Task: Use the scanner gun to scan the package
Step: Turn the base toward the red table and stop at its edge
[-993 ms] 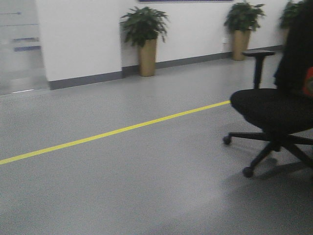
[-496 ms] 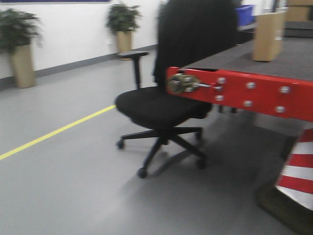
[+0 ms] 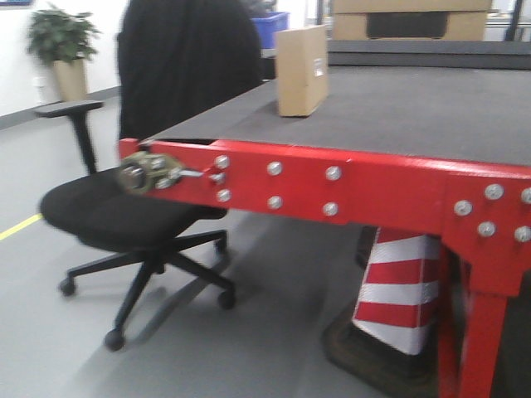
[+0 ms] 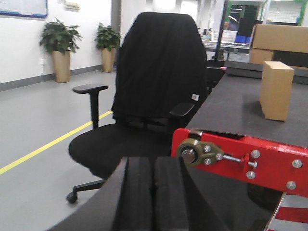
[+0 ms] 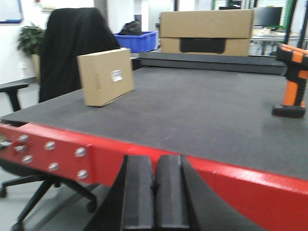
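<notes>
The package [image 3: 302,70], a tan cardboard box with a small white label, stands upright on the dark top of the red-framed table [image 3: 348,178]. It also shows in the left wrist view [image 4: 275,90] and the right wrist view [image 5: 106,76]. The scanner gun [image 5: 293,79], orange handle on a black base, stands at the table's right side. My left gripper [image 4: 154,192] is shut and empty, a little above table height and short of the table's corner. My right gripper [image 5: 155,192] is shut and empty, in front of the table's red front edge, well short of both objects.
A black office chair [image 3: 158,124] stands at the table's left corner. A red-and-white cone [image 3: 398,290] sits under the table. Larger stacked cardboard boxes with a black panel [image 5: 207,32] and a blue bin [image 5: 136,40] are at the back. Potted plants [image 4: 61,48] line the wall.
The front view has swung right: from open floor with a yellow line to the chair, then to the red table with the package now near the centre.
</notes>
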